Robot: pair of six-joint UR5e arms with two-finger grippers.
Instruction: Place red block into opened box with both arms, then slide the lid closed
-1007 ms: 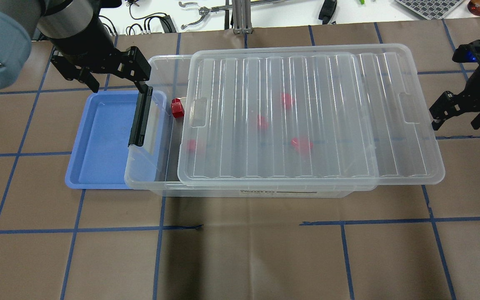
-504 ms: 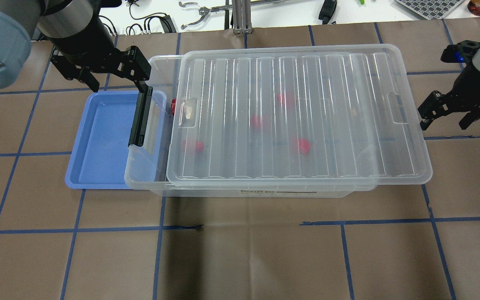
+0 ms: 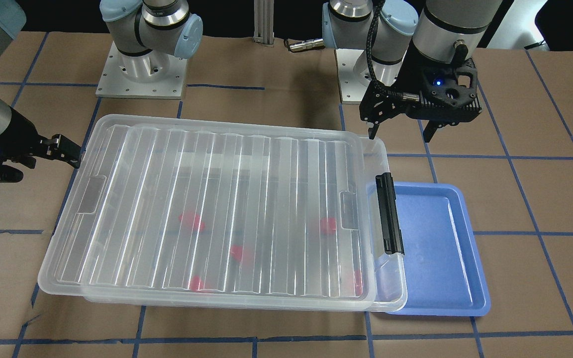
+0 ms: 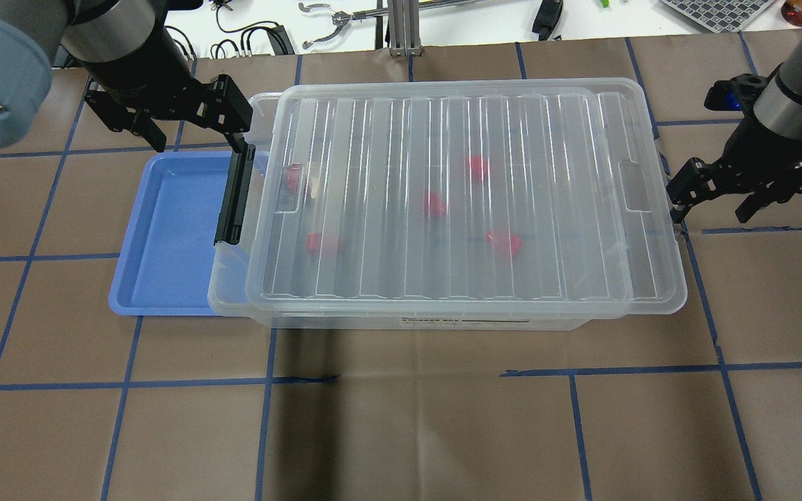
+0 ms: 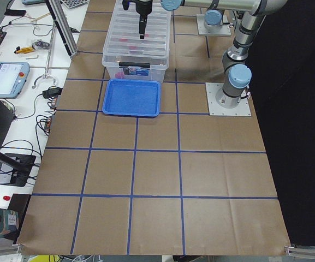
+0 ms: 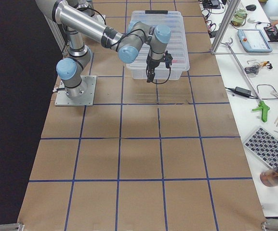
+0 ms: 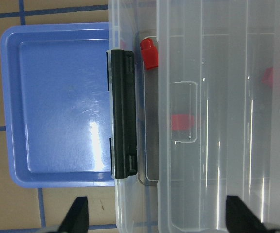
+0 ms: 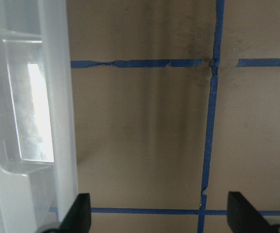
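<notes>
Lid update: the big ribbed clear plastic lid lay over nearly all of the shallow clear plastic box. Only a narrow strip was open, at the end with the black latch bar. We could see the small red plastic block nearest that end inside the box, peeking out in the gap, with four more red ones under the lid.

Our worry from here: the push would land on one spot of the short edge, so the lid could skew and bind on the rim. Or the whole box could scoot onto the blue plastic tray instead of the lid sliding. Too much shove and it'd ram the latch.

Right claw sat low over the brown table at the lid's other short edge. Its fingers were spread, one right up against that edge as far as we could tell. Left claw hung spread by the latch-end corner; we couldn't tell if it touched the box.
</notes>
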